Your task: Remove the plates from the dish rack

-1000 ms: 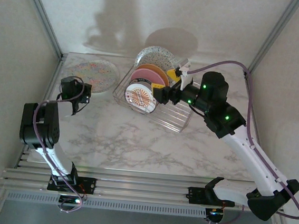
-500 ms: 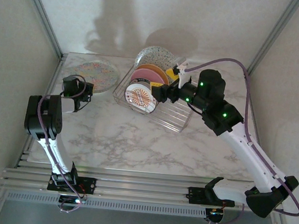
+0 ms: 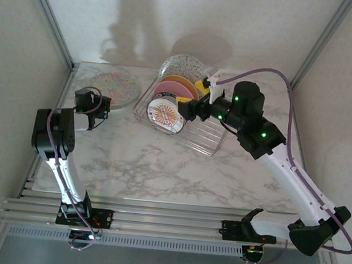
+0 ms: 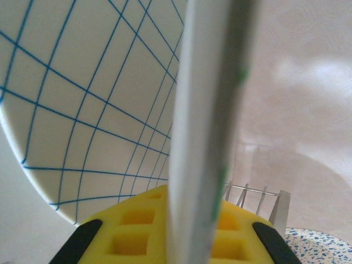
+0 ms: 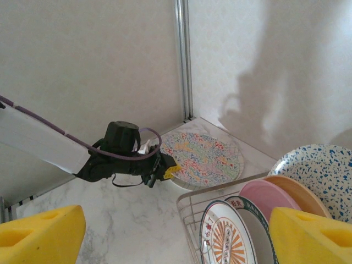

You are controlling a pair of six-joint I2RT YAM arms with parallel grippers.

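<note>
Marble table (image 3: 160, 162), top view: the mosaic plate (image 3: 115, 84) lay flat left of the dish rack (image 3: 203, 138), the other plates (image 3: 173, 91) still racked. Left wrist: left gripper (image 4: 192, 231) pinched its rim. Right wrist: right gripper (image 5: 176, 236) gaped wide over the rack.

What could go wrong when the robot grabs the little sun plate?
1. The open right gripper hovers by the sunburst plate, which stands close in front of the pink plate in the dish rack. A finger might bump the pink one.
2. The left gripper pinches the mosaic plate just at its rim, so that plate could slip or tip.
</note>
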